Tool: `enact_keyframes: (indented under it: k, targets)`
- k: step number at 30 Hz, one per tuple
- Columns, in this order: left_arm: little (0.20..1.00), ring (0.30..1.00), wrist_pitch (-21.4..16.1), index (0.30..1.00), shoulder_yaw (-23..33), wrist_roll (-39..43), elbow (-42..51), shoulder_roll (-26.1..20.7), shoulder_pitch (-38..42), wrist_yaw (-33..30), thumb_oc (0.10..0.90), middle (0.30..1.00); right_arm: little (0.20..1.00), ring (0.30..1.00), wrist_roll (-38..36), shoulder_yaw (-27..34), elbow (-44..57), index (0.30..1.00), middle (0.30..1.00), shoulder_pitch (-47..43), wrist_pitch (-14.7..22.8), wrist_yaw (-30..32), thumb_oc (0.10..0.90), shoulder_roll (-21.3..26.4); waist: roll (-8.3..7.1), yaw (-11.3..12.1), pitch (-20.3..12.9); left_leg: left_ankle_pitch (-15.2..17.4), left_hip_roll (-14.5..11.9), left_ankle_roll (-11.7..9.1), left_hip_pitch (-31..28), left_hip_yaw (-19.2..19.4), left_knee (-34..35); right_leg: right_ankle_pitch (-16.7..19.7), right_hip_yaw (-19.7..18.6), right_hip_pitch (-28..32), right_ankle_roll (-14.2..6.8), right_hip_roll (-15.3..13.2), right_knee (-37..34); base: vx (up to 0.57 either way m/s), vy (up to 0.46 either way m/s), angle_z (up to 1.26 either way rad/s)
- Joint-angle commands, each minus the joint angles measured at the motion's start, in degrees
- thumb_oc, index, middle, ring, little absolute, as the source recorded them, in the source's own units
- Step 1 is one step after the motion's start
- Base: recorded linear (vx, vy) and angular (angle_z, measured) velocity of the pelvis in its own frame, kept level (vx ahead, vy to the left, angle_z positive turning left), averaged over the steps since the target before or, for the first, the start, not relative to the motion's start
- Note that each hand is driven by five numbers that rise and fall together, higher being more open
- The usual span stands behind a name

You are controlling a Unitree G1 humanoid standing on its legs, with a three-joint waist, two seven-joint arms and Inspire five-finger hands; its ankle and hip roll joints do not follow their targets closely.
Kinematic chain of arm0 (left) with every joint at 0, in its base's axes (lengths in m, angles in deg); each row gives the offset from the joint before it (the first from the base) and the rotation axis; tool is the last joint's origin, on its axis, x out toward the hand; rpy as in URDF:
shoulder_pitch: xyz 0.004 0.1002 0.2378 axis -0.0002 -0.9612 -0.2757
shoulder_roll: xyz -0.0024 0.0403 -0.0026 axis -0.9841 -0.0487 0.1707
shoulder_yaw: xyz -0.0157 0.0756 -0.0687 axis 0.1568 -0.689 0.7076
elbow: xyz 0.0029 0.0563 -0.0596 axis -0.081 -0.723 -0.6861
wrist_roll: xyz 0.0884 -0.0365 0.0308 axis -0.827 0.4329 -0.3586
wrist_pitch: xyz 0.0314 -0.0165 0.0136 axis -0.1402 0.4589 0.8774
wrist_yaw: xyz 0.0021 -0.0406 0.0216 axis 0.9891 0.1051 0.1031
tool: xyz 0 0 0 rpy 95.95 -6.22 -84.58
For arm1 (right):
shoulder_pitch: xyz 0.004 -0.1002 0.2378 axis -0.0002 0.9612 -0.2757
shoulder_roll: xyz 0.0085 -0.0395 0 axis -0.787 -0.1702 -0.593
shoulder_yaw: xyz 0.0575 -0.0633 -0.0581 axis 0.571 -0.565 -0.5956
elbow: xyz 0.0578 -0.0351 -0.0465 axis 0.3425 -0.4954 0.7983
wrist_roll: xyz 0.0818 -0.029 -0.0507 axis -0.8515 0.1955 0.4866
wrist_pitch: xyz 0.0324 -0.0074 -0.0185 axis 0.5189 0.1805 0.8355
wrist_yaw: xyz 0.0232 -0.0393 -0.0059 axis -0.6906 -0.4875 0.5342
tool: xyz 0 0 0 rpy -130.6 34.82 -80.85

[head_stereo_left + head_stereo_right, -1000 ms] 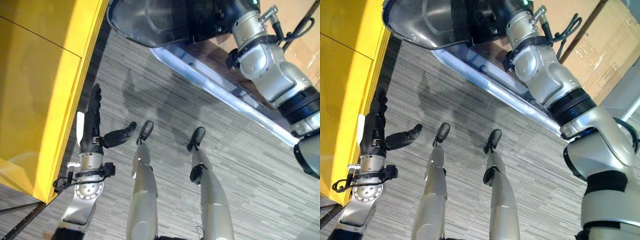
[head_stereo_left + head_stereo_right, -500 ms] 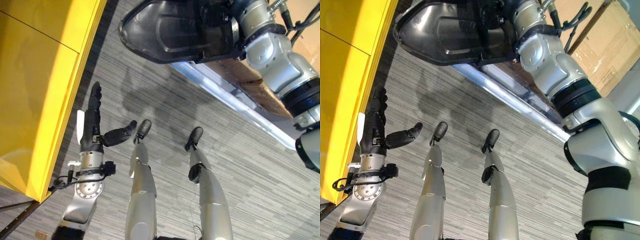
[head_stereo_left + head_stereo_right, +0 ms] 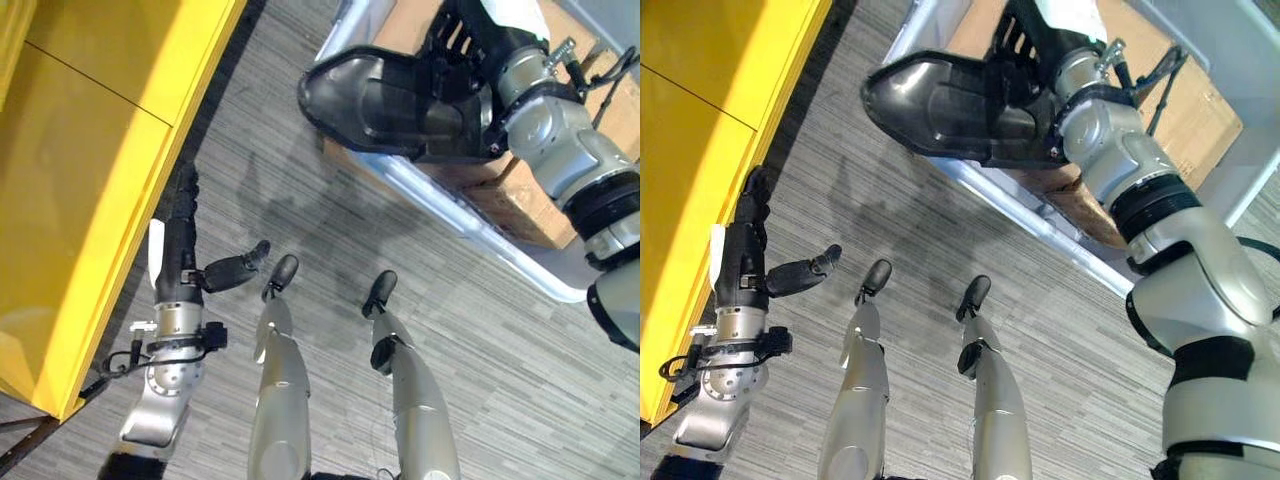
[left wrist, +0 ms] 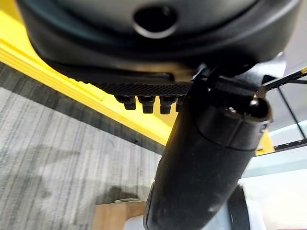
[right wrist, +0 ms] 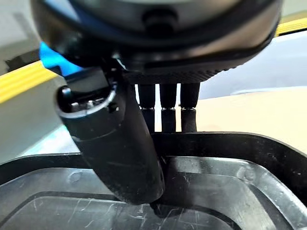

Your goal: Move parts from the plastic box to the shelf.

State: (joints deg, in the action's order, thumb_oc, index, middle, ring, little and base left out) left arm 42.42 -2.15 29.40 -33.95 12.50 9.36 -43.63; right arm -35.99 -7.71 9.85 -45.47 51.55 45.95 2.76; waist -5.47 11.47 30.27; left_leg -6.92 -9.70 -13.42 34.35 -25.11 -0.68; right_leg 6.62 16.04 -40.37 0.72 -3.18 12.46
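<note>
The right hand (image 3: 1040, 55) holds a black part (image 3: 940, 105), a shallow moulded shell, at the far right. In the right wrist view the thumb (image 5: 112, 143) presses down inside the part's rim (image 5: 230, 143) while the fingers (image 5: 168, 103) reach over its edge, so the hand is clamped on that rim. The part hangs over the near edge of a pale plastic bin loaded with cardboard boxes (image 3: 1180, 95). That bin is the place the part comes from.

The left hand (image 3: 175, 245) hangs low at the left, beside the yellow cabinet (image 3: 90, 150), fingers straight and thumb spread out to the right, holding nothing. The grey carpet (image 3: 500, 350) lies below.

The step in hand looks like the grasp: the hand has only just closed on 1 part and has yet to lift it. The part is broad and held by 1 edge only, so it will likely want to swing or tip.

The next move calls for keeping the clamp firm, bringing the part level over a free spot on the shelf, lowering it until it rests, and only then spreading the hand. The left hand could steady the free end if the part sags.
</note>
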Motion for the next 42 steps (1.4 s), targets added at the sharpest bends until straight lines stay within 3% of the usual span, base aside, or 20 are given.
enact_keyframes:
  k: [1,6,9,13,20,30,36,42]
  targets:
    - [1.000,1.000,-5.3,1.000,2.6,2.2,7.1,-4.7,-1.1,0.3,0.900,1.000,0.300,0.300,-4.9,0.5,0.3,0.300,0.300,-2.4,1.0,2.8,0.400,2.3,-3.81,0.9,-0.5,-2.2,-3.4,2.8,-11.2,5.1,5.7,-3.1,-5.8,11.1,-7.4,-3.6,-5.6,0.00,0.000,0.00]
    - [1.000,1.000,-5.0,1.000,2.9,3.6,6.5,-5.0,-1.0,2.0,0.900,1.000,0.300,0.300,-17.4,9.5,-1.0,0.300,0.300,1.1,2.4,2.5,0.400,2.1,-4.28,1.2,-1.0,-1.3,-3.0,3.3,-17.0,6.3,5.7,-1.8,-6.1,17.8,-8.0,-3.8,-8.4,-0.04,0.040,-0.12]
    - [1.000,1.000,-4.9,1.000,3.1,4.4,6.3,-5.2,-1.5,2.8,0.900,1.000,0.300,0.300,-19.5,10.8,-0.4,0.300,0.300,2.4,2.4,2.0,0.400,2.6,-4.63,1.1,-2.3,-0.8,-2.9,3.6,-18.4,6.8,5.7,-1.5,-6.3,19.5,-8.1,-3.7,-9.3,0.01,0.042,-0.09]
    - [1.000,1.000,-4.3,1.000,3.8,4.9,5.7,-6.0,-2.7,4.0,0.900,1.000,0.300,0.300,-25.4,14.5,2.3,0.300,0.300,5.5,3.3,1.3,0.400,2.8,-5.42,0.4,-5.3,0.6,-2.7,4.2,-21.5,8.0,5.7,-1.1,-6.7,22.7,-8.4,-3.7,-11.1,0.03,0.043,-0.05]
    - [1.000,1.000,-2.0,1.000,5.0,7.0,4.6,-7.3,-6.4,6.7,0.900,1.000,0.300,0.300,-38.5,23.2,7.5,0.300,0.300,12.5,4.1,1.0,0.400,-1.1,-6.22,-1.3,-11.5,3.3,-2.1,6.0,-27.3,10.6,5.7,-0.7,-8.0,27.6,-9.0,-4.2,-12.8,0.04,0.064,-0.16]
    - [1.000,1.000,1.0,1.000,4.6,8.3,4.2,-7.7,-10.8,9.3,0.900,1.000,0.300,0.300,-46.1,31.3,9.9,0.300,0.300,19.4,4.5,3.5,0.400,-8.3,-6.01,-3.7,-20.0,5.6,-1.1,7.9,-32.3,13.6,5.7,0.7,-9.6,31.7,-9.9,-5.2,-15.2,0.02,0.063,-0.15]
    - [1.000,1.000,3.1,1.000,2.6,8.7,3.9,-7.5,-10.9,9.8,0.900,1.000,0.300,0.300,-52.5,35.1,10.2,0.300,0.300,22.7,5.4,5.5,0.400,-14.4,-5.38,-4.7,-22.7,6.4,-0.9,8.4,-34.3,14.9,5.7,1.2,-10.3,33.2,-10.0,-5.3,-16.0,0.02,0.031,-0.11]
    - [1.000,1.000,4.0,1.000,0.6,8.5,3.2,-6.7,-10.1,9.6,0.900,1.000,0.300,0.300,-52.7,35.9,12.3,0.300,0.300,24.4,5.2,6.5,0.400,-18.2,-4.68,-5.6,-24.5,7.2,-0.7,8.8,-36.3,16.0,5.7,1.0,-10.9,34.5,-10.2,-5.7,-15.5,0.03,0.030,-0.13]
